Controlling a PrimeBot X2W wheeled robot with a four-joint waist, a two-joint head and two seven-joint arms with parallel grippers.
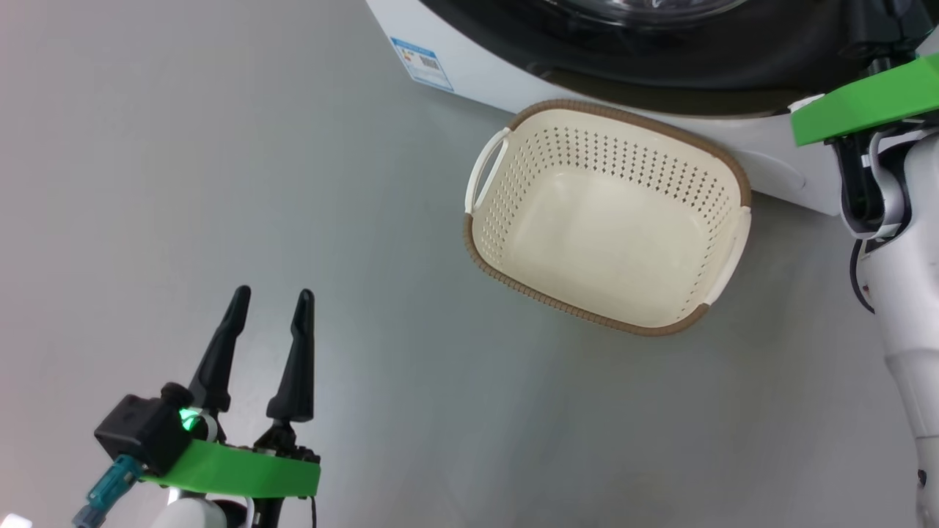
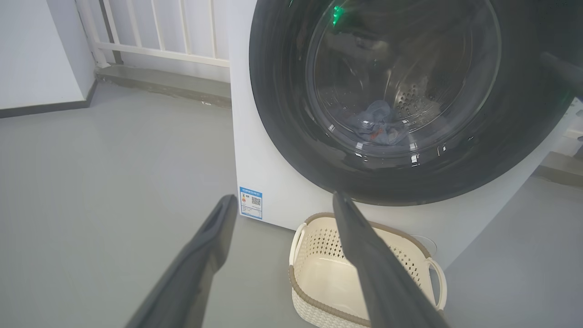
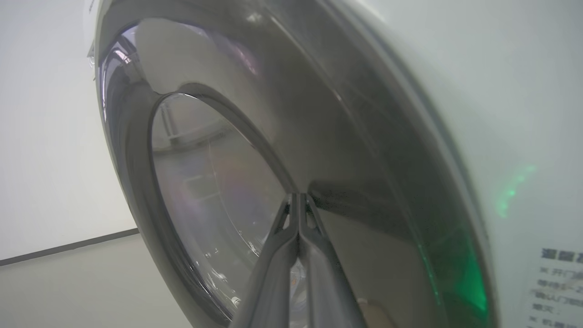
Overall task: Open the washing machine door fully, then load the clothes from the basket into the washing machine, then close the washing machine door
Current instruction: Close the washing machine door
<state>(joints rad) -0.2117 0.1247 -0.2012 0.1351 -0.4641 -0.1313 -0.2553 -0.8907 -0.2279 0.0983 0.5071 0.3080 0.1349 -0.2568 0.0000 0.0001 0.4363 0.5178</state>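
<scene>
Against the washing machine door (image 3: 364, 159), right gripper (image 3: 298, 196) pressed together, left gripper (image 1: 274, 292) spread; basket (image 1: 587, 154) empty, looks like door-closing, probably needs a firm push.

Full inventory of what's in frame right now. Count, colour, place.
washing machine: 1, white, standing on the floor behind the basket
washing machine door: 1, glossy black rim with clear glass, looks shut against the machine's front
clothes: small heap, blue with some orange, inside the drum behind the glass
basket: 1, cream with brown rim, empty, on the floor below the door
label sticker: 1, blue, lower corner of the machine's front
floor: grey
railing: 1, white, behind the machine
left gripper: fingers dark, apart, above the floor
right gripper: fingers dark, pressed together, tips at the door's black rim
</scene>
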